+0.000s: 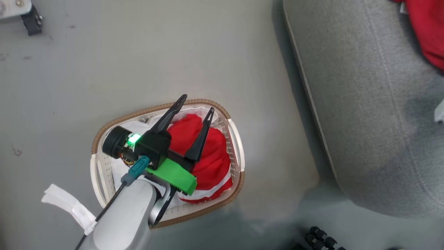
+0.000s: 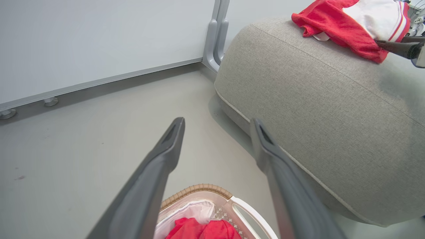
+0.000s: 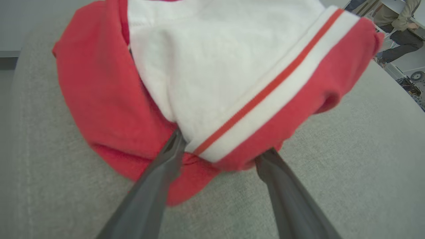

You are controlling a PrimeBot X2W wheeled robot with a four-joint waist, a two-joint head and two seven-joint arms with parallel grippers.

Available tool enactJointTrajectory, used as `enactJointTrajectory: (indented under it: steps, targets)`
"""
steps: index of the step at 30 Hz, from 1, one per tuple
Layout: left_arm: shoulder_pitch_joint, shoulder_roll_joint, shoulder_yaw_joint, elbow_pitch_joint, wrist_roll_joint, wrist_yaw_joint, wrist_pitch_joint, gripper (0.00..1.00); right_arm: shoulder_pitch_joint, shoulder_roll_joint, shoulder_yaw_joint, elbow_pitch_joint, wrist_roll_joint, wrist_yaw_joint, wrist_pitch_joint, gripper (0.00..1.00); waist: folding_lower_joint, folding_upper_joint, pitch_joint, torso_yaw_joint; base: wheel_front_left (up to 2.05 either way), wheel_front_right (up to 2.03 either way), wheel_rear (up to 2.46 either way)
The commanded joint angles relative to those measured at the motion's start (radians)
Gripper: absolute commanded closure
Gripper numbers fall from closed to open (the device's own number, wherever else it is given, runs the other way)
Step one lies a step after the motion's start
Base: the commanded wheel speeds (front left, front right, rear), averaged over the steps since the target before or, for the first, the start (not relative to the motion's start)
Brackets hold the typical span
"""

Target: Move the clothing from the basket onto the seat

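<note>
- Upper left of the head view: a black caster [image 1: 32, 21] stands on the grey floor [image 1: 138, 52].
- Lower left of the same view: a pale forearm rises from the bottom edge and carries the left hand [image 1: 197, 103], which hangs over the basket [image 1: 138, 112].
- The 2 dark fingers of this hand stand well apart and hold nothing; their tips point toward the basket's far rim.
- Lower centre: the basket sits on the floor, just beside the seat [image 1: 374, 121] but not touching it.
- Red clothing [image 1: 211, 159] with a white stripe along its lower edge fills the right part of the basket, and the white liner [image 1: 135, 125] shows on the left part.
- Right side: the grey seat takes up the frame, with a red garment [image 1: 428, 31] lying on it in the upper right corner.
- In the left wrist view the left hand [image 2: 217, 122] is again spread. A pale wall panel [image 2: 99, 39] is at upper left, the basket [image 2: 199, 189] and clothing [image 2: 199, 229] at bottom centre, and the seat [image 2: 315, 109] on the right.
- At that view's upper right the red garment [image 2: 342, 23] lies on the seat, and a dark finger [image 2: 396, 47] of the other arm reaches its lower edge.
- In the right wrist view the right hand [image 3: 221, 142] has its fingers apart, the tips tucked at the near edge of the red garment [image 3: 99, 99], which rests on the seat [image 3: 348, 166].
- Upper right corner there: part of a seated person [image 3: 396, 20].
</note>
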Motion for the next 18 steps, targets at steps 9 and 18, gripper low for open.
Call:
enactJointTrajectory:
  steps: [9,18]
  targets:
    - [0.103,-0.043,0.169,-0.049,0.041,-0.001,0.000,0.00,0.241,0.097,0.056,-0.212,0.048,-0.001,0.000,0.00,-0.0001,0.0000,-0.170,-0.004,0.00,0.00,0.00]
    - [0.207,-0.081,0.312,-0.052,0.095,-0.003,0.000,0.00,0.356,0.174,0.268,-0.368,0.178,-0.001,0.000,0.00,-0.0001,0.0000,-0.276,0.049,0.00,0.00,0.00]
